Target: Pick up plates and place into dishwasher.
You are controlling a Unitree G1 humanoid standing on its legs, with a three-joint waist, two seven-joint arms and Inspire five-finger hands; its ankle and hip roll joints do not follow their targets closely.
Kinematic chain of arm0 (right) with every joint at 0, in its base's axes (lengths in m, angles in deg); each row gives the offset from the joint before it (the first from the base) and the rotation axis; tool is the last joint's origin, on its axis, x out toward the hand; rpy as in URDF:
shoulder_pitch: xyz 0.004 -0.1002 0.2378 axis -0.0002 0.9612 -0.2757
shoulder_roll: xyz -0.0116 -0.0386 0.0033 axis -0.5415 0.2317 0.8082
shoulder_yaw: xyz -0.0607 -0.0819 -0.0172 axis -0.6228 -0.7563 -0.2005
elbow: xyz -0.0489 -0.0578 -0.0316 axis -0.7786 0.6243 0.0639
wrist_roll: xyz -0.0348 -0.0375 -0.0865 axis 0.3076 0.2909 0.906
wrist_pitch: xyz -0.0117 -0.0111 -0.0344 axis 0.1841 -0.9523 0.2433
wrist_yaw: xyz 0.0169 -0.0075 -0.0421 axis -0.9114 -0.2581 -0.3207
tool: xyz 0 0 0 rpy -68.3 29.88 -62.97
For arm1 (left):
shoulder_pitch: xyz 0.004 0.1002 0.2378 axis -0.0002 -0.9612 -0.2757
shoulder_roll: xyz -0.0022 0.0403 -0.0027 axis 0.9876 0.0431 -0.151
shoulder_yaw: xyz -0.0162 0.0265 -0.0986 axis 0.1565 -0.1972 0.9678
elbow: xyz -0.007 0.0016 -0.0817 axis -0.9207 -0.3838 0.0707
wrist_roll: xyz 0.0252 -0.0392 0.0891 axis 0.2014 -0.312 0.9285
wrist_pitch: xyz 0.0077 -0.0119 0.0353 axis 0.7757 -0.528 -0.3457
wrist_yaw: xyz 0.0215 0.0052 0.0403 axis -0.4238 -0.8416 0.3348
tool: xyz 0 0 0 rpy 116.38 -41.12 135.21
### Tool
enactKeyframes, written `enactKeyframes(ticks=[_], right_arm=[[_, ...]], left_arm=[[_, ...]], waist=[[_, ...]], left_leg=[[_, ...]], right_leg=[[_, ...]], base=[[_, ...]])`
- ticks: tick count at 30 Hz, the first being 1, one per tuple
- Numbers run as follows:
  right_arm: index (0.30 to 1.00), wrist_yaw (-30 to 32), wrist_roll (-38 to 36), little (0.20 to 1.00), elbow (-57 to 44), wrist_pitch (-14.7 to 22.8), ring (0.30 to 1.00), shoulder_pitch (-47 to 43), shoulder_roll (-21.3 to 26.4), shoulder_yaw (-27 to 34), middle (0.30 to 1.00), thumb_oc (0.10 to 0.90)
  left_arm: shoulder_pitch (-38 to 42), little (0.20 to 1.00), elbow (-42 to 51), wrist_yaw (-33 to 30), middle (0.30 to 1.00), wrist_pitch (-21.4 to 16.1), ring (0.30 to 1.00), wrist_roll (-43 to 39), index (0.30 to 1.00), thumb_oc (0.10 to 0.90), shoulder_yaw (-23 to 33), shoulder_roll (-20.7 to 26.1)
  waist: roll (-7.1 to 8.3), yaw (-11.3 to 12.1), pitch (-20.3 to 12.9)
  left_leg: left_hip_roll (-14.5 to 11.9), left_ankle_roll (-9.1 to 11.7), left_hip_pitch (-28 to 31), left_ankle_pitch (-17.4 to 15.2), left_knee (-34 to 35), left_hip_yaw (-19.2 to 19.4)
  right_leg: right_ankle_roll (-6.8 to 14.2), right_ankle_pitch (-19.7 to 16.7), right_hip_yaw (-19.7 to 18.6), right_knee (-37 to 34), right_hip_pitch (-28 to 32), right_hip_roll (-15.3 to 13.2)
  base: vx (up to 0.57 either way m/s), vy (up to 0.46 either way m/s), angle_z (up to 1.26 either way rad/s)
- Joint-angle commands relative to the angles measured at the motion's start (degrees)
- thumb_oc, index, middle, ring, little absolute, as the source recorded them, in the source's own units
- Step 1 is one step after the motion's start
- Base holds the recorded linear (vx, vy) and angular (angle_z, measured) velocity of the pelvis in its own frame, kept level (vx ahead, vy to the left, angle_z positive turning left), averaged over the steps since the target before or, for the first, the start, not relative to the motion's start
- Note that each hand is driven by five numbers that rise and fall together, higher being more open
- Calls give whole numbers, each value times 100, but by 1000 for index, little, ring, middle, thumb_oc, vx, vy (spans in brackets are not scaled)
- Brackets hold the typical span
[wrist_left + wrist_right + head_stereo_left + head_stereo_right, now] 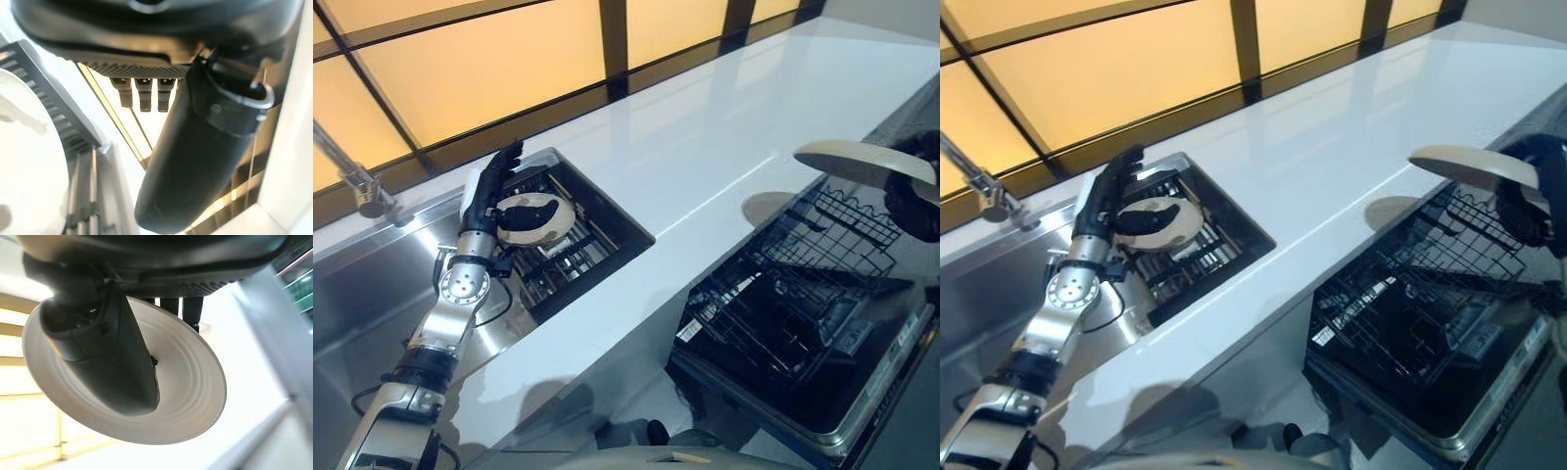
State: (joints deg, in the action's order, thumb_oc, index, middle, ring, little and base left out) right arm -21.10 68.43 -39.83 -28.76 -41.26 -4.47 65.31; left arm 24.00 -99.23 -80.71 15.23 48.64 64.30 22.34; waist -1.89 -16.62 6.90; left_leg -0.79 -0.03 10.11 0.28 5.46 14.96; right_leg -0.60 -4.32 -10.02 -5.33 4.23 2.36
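At the far left a tap [357,181] leans over the steel sink [372,294]; just beside it, sunk into the white tabletop [705,147], sits a dark drying rack [573,245] with one pale plate [536,217] lying nearly flat on its wires, probably parked there as the stock waiting to be loaded. The left hand [494,181] hangs at the far side of that plate with its fingers [142,93] straight and relaxed, gripping nothing; the thumb shows dark across the plate's top, so the hand seems poised to take this one next, though I cannot tell whether it touches.

Further right the tabletop runs bare to the open dishwasher [822,392], whose black wire basket [783,304] is pulled out below the edge, ready to receive dishes. Above its far corner the right hand [1528,201] pinches a second plate [1469,166] by the rim, thumb over one face and fingers [193,308] behind; it is held roughly level and clear of the wires, likely so it can be tipped on edge and lowered between the tines; that placing step is not yet done.
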Motion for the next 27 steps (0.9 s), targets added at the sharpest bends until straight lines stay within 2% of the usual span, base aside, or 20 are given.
enactKeyframes(ticks=[1,4,11,16,18,19,27], right_arm=[[300,344,-341,200,47,99,300,-203,164,817,300,100],[300,207,-449,200,156,-14,300,-131,72,830,300,100],[300,-871,-807,200,346,-295,300,-339,-266,138,300,100],[300,-1384,-973,200,585,-699,300,-819,-548,-858,300,100],[300,-1448,-961,200,776,-990,300,-1114,-671,-1321,300,100],[300,-1532,-988,200,990,-1271,300,-1363,-768,-1694,300,100],[300,-1616,-706,200,1500,-1940,300,-2135,-1091,-2684,300,100]], left_arm=[[479,900,2,-297,900,-735,900,297,900,800,393,401],[446,900,52,-285,900,-730,900,341,900,800,425,373],[657,900,69,-267,900,-670,900,425,900,800,228,312],[804,900,170,-317,900,-603,900,636,900,800,-61,174],[862,900,192,-362,900,-617,900,772,900,800,-226,139],[958,900,216,-370,900,-609,900,803,900,800,-389,101],[1223,900,329,-444,900,-464,900,801,900,800,-737,-9]], waist=[[128,-23,-708],[135,-26,-693],[116,19,-656],[107,158,-629],[98,235,-625],[96,313,-626],[99,492,-612]], left_leg=[[89,-364,137,-686,-46,176],[84,-358,134,-671,-46,195],[83,-358,134,-639,-46,152],[100,-367,148,-631,-46,59],[103,-366,159,-634,-46,14],[102,-363,167,-634,-46,-25],[110,-352,172,-618,-46,-144]], right_leg=[[341,305,-17,33,107,169],[336,283,-51,33,97,177],[330,259,-6,33,97,167],[296,271,83,33,133,146],[285,286,139,33,159,132],[278,296,197,33,181,115],[259,314,356,33,228,71]], base=[[9,9,-21],[-2,-2,-7],[4,-3,-3],[0,0,0],[0,1,7],[-2,-1,10],[-9,-2,12]])
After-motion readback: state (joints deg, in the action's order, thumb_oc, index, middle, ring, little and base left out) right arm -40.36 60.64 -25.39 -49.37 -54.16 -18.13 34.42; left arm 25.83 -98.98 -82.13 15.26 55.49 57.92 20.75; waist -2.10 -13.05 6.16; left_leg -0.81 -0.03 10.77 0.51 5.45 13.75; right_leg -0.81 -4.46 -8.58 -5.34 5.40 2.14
